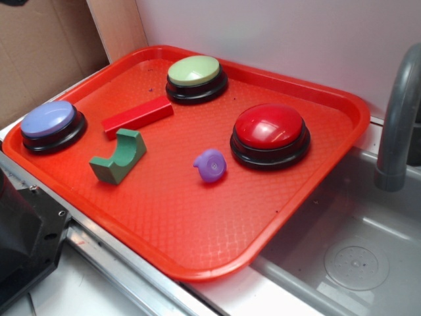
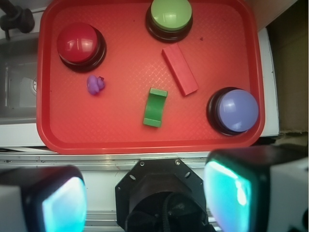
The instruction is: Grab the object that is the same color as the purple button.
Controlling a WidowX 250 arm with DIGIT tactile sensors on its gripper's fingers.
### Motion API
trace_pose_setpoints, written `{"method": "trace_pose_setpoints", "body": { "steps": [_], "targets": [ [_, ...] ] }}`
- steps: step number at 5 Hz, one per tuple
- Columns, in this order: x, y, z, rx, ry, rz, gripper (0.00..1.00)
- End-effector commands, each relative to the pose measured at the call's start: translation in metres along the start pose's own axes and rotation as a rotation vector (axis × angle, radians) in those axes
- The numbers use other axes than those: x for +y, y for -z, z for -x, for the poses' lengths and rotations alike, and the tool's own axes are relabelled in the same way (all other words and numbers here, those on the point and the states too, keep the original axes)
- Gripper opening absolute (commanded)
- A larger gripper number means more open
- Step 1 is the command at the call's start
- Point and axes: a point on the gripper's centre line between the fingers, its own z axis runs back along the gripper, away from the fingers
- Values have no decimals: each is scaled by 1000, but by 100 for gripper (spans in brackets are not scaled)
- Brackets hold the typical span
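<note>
Cardboard and a pale wall back a red tray (image 1: 309,217) that sits beside a grey sink (image 1: 368,217) with a curved faucet (image 1: 398,125). On the tray, the small purple object (image 1: 210,165) lies by itself on the textured floor, just beside the red button (image 1: 270,133) and apart from it, on the tray's sink side. The purple button (image 1: 49,123) stands well apart from it at the opposite end, near the tray's rim. Between them lie a green arch block (image 1: 120,157) and a red bar (image 1: 137,116), close to each other, with a pale green button (image 1: 195,76) toward the wall. From the wrist view, the claw (image 2: 145,195) hangs high above the desk edge, outside the tray, its two fingers (image 2: 231,191) spread wide at the bottom corners and nothing between them. Seen from there, the purple object (image 2: 95,85) sits toward the upper left and the purple button (image 2: 236,111) at the right.
</note>
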Motion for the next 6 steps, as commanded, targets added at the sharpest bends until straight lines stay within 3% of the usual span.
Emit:
{"method": "trace_pose_setpoints", "body": {
  "steps": [1, 3, 4, 6],
  "targets": [
    [0, 0, 0, 0, 0, 0, 100],
    [-29, 59, -38, -46, 10, 35, 100],
    [-39, 85, -51, -50, -11, 15, 100],
    [-63, 152, -79, -11, -13, -8, 100]
  ]
}}
